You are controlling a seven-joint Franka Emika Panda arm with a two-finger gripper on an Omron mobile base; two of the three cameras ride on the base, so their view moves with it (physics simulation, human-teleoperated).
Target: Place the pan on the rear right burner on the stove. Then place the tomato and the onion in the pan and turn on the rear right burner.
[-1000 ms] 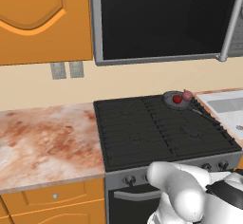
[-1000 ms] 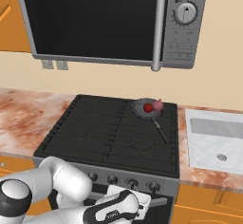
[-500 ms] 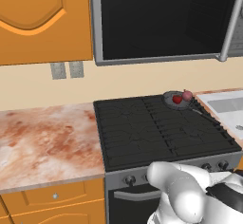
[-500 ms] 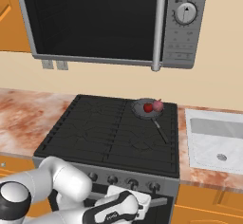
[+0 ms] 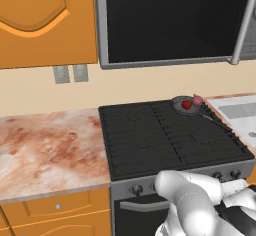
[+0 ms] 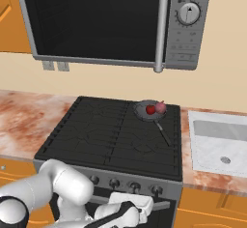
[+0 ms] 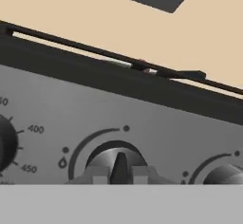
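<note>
With the pan on the rear right burner at two o'clock, holding tomato and onion, your gripper seems pinched on a knob; twist next.

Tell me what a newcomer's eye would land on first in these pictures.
First, the bright red tomato beside the mauve onion, both in the pan on the stove's rear right burner. Then the hand view: a dark knob on the grey front panel, right at the shut gripper.
</note>
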